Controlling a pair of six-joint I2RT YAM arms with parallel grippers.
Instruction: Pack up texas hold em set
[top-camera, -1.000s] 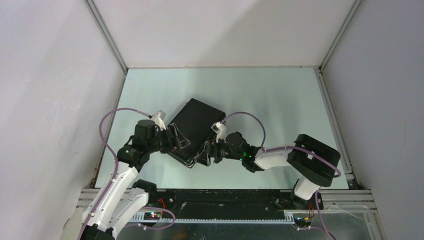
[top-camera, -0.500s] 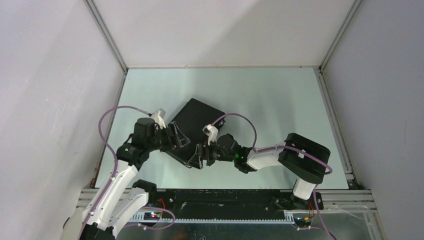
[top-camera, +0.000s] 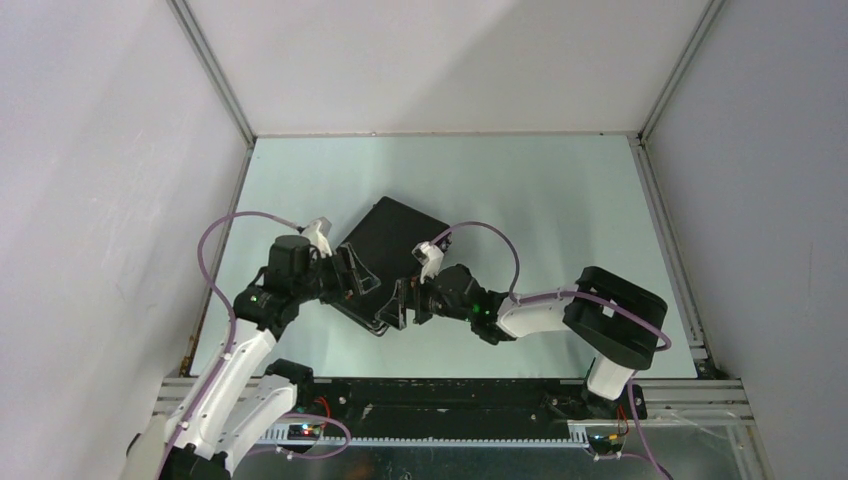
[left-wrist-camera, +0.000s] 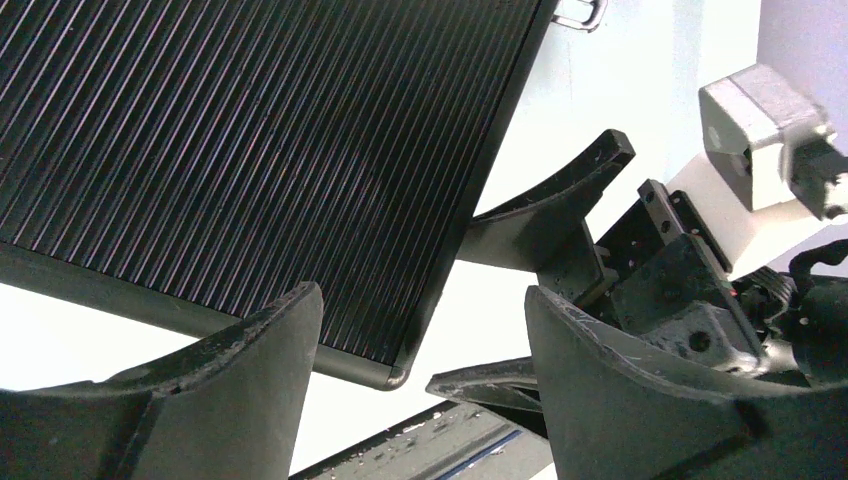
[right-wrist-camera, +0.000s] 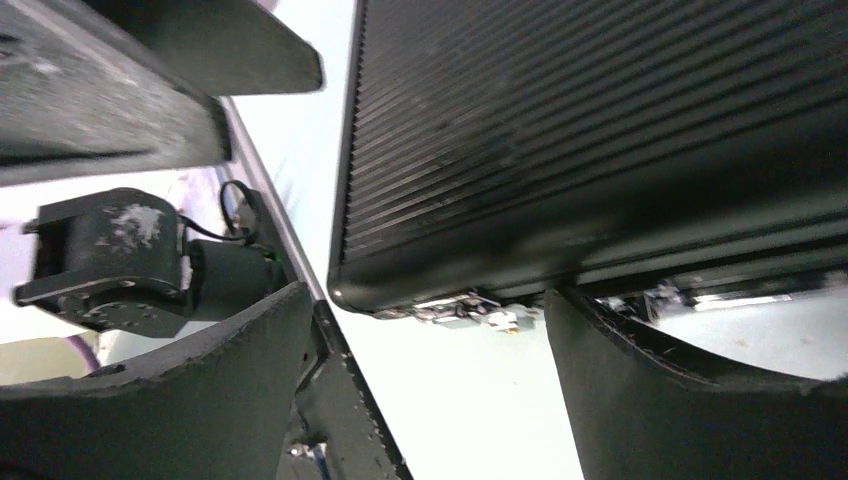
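Note:
The black briefcase (top-camera: 392, 243) lies shut and flat on the table, turned at an angle. Its ribbed lid fills the left wrist view (left-wrist-camera: 250, 150) and the right wrist view (right-wrist-camera: 600, 130). My left gripper (top-camera: 356, 280) is open, jaws wide, just off the case's near-left corner (left-wrist-camera: 420, 300). My right gripper (top-camera: 396, 306) is open and empty at the case's near edge (right-wrist-camera: 425, 300), under a metal latch (right-wrist-camera: 470, 312). The right gripper's fingers (left-wrist-camera: 560, 200) show beside the case in the left wrist view. Chips, cards, dice and triangle are out of view.
A second metal latch (left-wrist-camera: 580, 14) shows at the case's edge. The two grippers are close together at the near corner; the left finger (right-wrist-camera: 150, 60) shows in the right wrist view. The metal rail of the table's near edge (top-camera: 450, 385) runs just behind the arms.
My right gripper has moved left along the case's near edge, toward the left gripper. The left gripper and the case have barely moved.

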